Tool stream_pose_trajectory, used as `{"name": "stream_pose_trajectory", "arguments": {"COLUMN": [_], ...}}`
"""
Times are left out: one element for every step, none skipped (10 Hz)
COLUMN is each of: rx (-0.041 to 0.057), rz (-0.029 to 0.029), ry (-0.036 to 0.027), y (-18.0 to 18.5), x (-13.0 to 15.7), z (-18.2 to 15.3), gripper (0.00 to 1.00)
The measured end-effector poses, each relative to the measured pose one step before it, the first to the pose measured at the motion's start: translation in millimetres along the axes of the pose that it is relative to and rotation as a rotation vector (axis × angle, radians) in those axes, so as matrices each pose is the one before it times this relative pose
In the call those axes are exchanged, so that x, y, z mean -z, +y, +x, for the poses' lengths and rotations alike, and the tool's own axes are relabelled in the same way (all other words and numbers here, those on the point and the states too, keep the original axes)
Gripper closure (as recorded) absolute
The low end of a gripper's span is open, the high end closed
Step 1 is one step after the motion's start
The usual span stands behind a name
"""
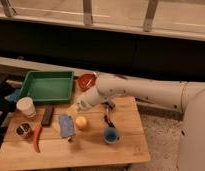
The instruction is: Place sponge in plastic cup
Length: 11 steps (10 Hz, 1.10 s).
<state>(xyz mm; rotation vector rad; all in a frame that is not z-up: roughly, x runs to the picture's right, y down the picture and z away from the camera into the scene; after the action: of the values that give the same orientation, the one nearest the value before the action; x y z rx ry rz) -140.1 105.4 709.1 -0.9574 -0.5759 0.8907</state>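
1. The wooden table (96,150) was the largest thing, and everything stood on it.
2. The white robot arm (141,92) reached in from the right side across the table.
3. The green tray (46,86) lay at the back left corner.
4. The sponge (66,125) hung near the middle of the table, just left of the orange ball (81,122). It seemed soft and light, so I judged it would bend easily; a hold across its upper short edge looked best.
5. The plastic cup (111,135) stood upright, to the right of the ball and apart from the sponge.
6. The gripper (72,113) was raised, at the top of the sponge. Its fingers were closed, and they appeared to pinch the sponge's upper edge.
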Motion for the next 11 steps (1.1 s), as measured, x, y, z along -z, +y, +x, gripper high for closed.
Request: {"name": "stream_pose_trajectory", "arguments": {"rx": [-0.00023, 0.00382, -0.00682, -0.01254, -0.01980, -0.02555, -0.03777, -0.02715, -0.04589, -0.03881, -0.04598], "rz": [0.00083, 0.00026, 0.01167, 0.02466, 0.04100, 0.04150, 0.04977, 0.03259, 0.04504, 0.03119, 0.03092], "ry": [-0.00068, 0.00393, 0.00041, -0.00113, -0.00268, -0.00331, -0.00382, -0.00355, -0.00446, -0.00450, -0.00165], "y": [-0.29, 0.62, -1.16, -2.20, -6.53, -11.24, -15.36, -9.75, -16.78, -14.16, -15.98], "x": [0.39, -1.45, 1.49, 4.58, 10.08, 14.25, 20.08, 13.65, 18.72, 13.69, 13.13], "z": [-0.06, -0.19, 0.01, 0.48, 1.88, 4.40, 10.86, 8.74, 15.04, 11.92, 12.37], "gripper": [1.00, 1.00, 1.00, 1.00, 1.00, 1.00, 1.00, 1.00, 1.00, 1.00, 1.00]}}
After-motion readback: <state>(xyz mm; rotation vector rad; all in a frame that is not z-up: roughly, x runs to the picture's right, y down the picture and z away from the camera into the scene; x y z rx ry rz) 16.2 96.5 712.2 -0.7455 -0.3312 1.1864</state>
